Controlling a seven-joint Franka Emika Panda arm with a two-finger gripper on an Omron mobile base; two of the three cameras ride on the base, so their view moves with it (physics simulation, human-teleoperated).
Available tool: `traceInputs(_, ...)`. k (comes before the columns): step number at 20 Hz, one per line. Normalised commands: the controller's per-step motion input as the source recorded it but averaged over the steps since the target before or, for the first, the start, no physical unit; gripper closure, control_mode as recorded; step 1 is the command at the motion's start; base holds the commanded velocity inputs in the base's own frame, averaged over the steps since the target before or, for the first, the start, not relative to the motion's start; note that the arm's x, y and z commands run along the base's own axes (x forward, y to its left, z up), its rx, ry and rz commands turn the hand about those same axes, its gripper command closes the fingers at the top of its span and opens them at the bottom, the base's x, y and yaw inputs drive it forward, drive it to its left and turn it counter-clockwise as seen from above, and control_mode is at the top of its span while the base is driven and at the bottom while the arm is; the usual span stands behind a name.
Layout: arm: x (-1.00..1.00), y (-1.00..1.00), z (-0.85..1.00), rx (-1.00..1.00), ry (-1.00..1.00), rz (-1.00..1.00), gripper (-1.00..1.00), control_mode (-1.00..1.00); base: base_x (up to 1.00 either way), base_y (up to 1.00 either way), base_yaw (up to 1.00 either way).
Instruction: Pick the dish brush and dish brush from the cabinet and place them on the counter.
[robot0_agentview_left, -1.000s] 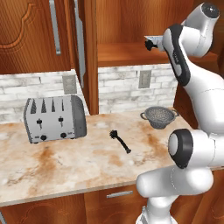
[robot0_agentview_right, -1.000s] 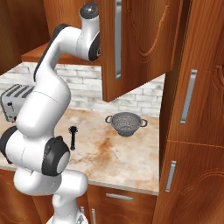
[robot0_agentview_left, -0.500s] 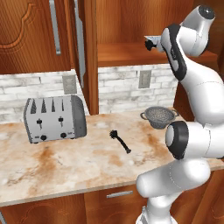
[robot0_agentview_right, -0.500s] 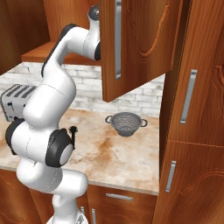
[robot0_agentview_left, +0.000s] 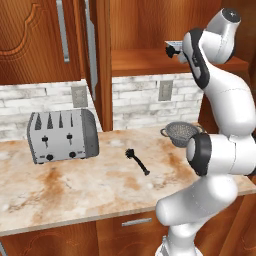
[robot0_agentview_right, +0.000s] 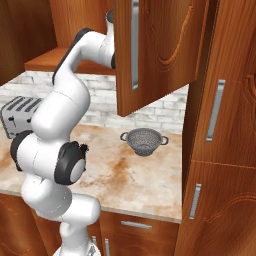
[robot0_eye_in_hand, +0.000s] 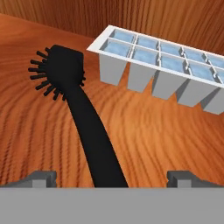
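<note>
Gripper (robot0_eye_in_hand: 112, 179) wide astride dish brush (robot0_eye_in_hand: 83, 113)

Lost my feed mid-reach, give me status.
Claw open, up at the cabinet shelf, astride second dish brush, not gripped. First dish brush on counter. Ice-cube tray beside the brush head.

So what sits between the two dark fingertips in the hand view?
The thin black handle of the black dish brush runs up between the open gripper, lying on the wooden cabinet shelf; the jaws have not closed.
</note>
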Motion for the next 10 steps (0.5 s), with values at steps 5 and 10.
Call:
traceInputs(5, 0.09, -0.06, -0.20, 0.00, 0.03, 0.00, -1.00, -1.00, 0.00, 0.00, 0.00)
traceInputs(10, 0.02, -0.03, -0.07, 0.00, 0.01, 0.01, 1.00, -1.00, 0.00, 0.00, 0.00)
